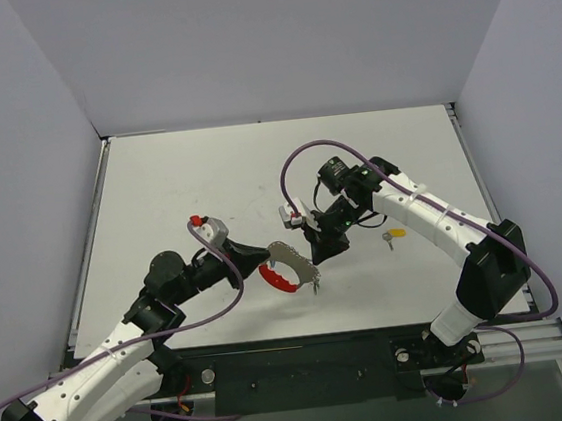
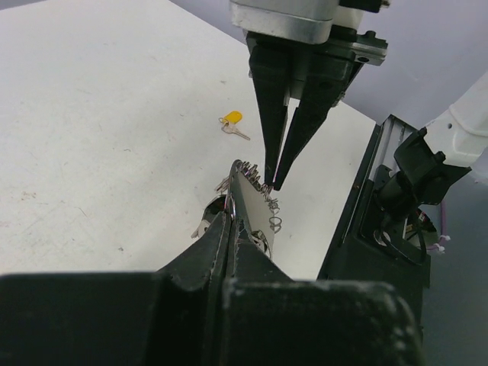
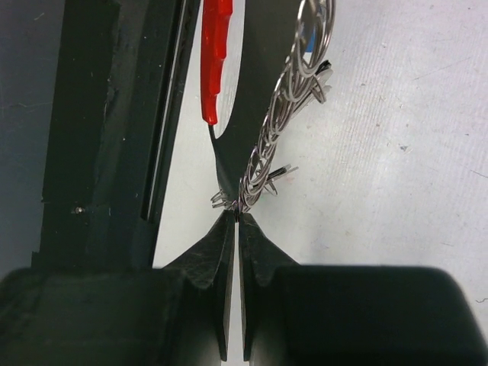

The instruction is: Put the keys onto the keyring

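Note:
The keyring (image 1: 294, 260) hangs above the table's near middle, a loop with a red part (image 3: 215, 61) and a silvery coiled part (image 3: 268, 145). My left gripper (image 1: 268, 265) is shut on one side of it, its jaws pressed together on the rim (image 2: 231, 219). Across from it my right gripper (image 1: 311, 266) comes down from above, its tips (image 2: 272, 183) pinched on the silvery edge (image 3: 237, 216). Small silvery bits dangle from the keyring (image 2: 255, 210). One of the keys, with a yellow cap (image 1: 394, 236), lies alone on the table (image 2: 232, 120), right of both grippers.
A black mounting rail (image 1: 307, 364) runs along the table's near edge, just below the held ring, and shows as a dark strip (image 3: 114, 130) in the right wrist view. Pale walls close in the table (image 1: 207, 178) on three sides. Purple cables loop over both arms.

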Motion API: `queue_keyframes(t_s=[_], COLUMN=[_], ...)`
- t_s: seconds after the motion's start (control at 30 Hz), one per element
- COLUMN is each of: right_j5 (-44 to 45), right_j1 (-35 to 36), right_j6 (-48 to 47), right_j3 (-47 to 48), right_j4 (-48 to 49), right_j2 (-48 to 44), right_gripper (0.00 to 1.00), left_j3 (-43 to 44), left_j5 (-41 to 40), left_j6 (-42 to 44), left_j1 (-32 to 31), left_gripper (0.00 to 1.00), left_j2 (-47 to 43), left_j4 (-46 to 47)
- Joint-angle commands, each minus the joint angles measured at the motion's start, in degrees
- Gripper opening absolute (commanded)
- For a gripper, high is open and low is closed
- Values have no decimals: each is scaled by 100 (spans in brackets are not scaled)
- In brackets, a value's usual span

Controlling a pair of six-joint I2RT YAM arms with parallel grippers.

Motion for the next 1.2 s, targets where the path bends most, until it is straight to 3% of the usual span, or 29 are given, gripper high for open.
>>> queue_keyframes(t_s=[0.0, 0.5, 0.77, 1.0, 1.17], right_j5=[2, 11, 160, 108, 73], right_j1=[26, 132, 132, 106, 114], right_j6=[-180, -189, 285, 364, 364], right_j3=[9, -53, -158, -228, -237], right_j4=[-153, -66, 383, 480, 480], right_j2=[-274, -222, -239, -292, -301], right_gripper=[0, 0, 0, 14, 19], left_j3=[-183, -641, -781, -799, -799], left_j5=[11, -121, -174, -147, -121], left_j6=[-690, -1614, -1808, -1799, -1817], left_j1=[94, 253, 270, 314, 332], left_gripper=[0, 0, 0, 0, 0], left_j2=[60, 87, 60, 25, 34], left_j4=[682, 1851, 2071, 2019, 2019])
